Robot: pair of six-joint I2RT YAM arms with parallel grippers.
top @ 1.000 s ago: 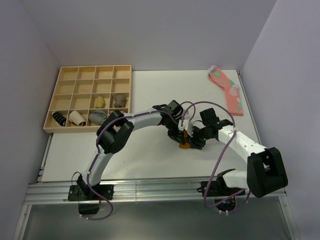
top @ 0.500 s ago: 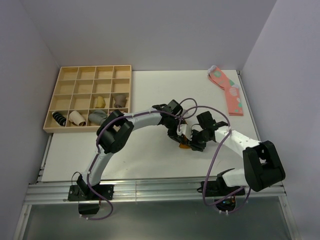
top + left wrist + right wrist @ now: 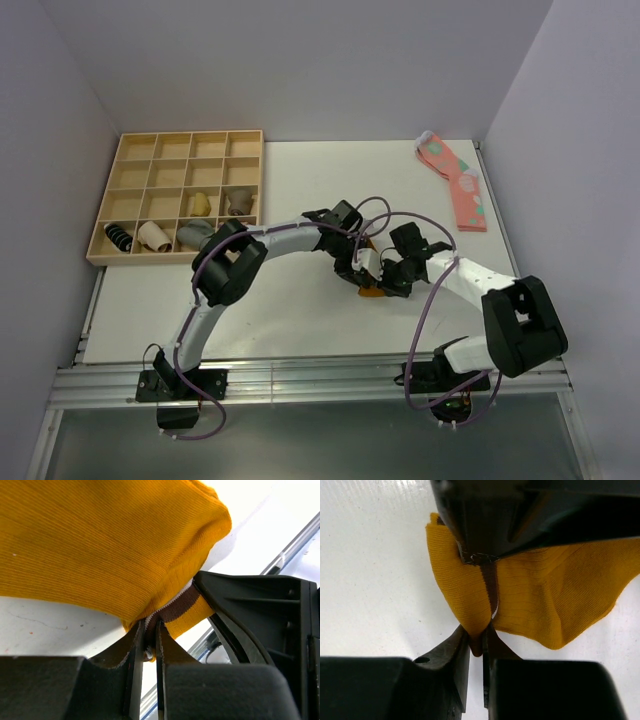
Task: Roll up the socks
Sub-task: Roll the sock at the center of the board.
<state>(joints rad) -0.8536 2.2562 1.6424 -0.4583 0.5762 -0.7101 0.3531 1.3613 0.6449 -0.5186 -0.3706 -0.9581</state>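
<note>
The mustard-orange sock lies bunched on the white table between my two grippers, mostly hidden by them in the top view. In the left wrist view the sock fills the upper frame and my left gripper is shut on its brown, white-striped cuff edge. In the right wrist view my right gripper is shut on a fold of the sock beside the cuff, with the left gripper's dark body just beyond. The grippers face each other, almost touching.
A wooden compartment tray at the back left holds several rolled sock bundles. A pink spotted sock lies flat at the back right. Purple cables loop over both arms. The table's front rail runs along the near edge.
My right gripper has moved down and closed on the sock. The left arm has barely moved.
</note>
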